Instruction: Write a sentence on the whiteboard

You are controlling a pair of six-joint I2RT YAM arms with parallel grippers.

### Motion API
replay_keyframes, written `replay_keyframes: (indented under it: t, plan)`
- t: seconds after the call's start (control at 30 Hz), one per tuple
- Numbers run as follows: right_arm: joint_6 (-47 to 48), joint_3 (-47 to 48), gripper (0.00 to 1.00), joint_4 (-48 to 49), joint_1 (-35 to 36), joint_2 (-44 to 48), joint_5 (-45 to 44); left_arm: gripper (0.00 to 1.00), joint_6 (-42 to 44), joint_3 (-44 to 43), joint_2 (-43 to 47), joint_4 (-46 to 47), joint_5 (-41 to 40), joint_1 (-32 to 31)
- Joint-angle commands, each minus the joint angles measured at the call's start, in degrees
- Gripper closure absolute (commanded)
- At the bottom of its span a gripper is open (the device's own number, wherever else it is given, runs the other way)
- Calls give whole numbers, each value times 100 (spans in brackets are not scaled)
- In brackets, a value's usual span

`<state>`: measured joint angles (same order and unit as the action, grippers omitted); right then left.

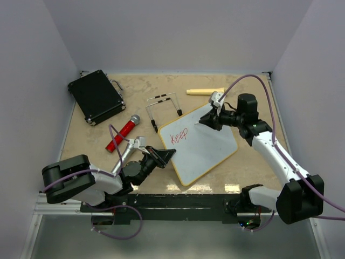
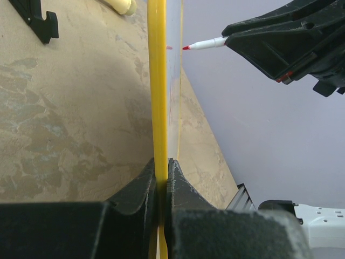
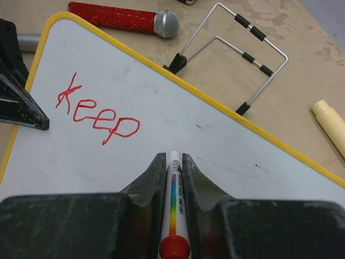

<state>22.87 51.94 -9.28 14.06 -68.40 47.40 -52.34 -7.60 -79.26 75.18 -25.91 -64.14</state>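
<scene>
The whiteboard lies tilted across the table's middle, white with a yellow frame. One red word of the sentence, "Keep", stands near its left corner. My left gripper is shut on the board's frame at that corner. My right gripper hovers over the board's far side, shut on a white marker with a rainbow stripe and a red end. In the left wrist view the marker's red tip sits just off the board's face, to the right of the word.
A black case lies at the back left. A red microphone rests left of the board, and a wire stand lies behind it. A cream cylinder lies by the back wall.
</scene>
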Motion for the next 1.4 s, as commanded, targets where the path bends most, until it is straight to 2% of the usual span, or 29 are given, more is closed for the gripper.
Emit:
replay_keyframes:
  t: [0.0,0.83,1.37]
  plan:
    - [-99,-53,100,251,70,-15,-38,100,356,-84,-45,436,227,15]
    - [-143,-114,100,234,123,-50,24,100,321,-102,-151,533,323,33]
    - [-345,-211,100,550,325,-138,33,100,329,-198,-256,559,447,59]
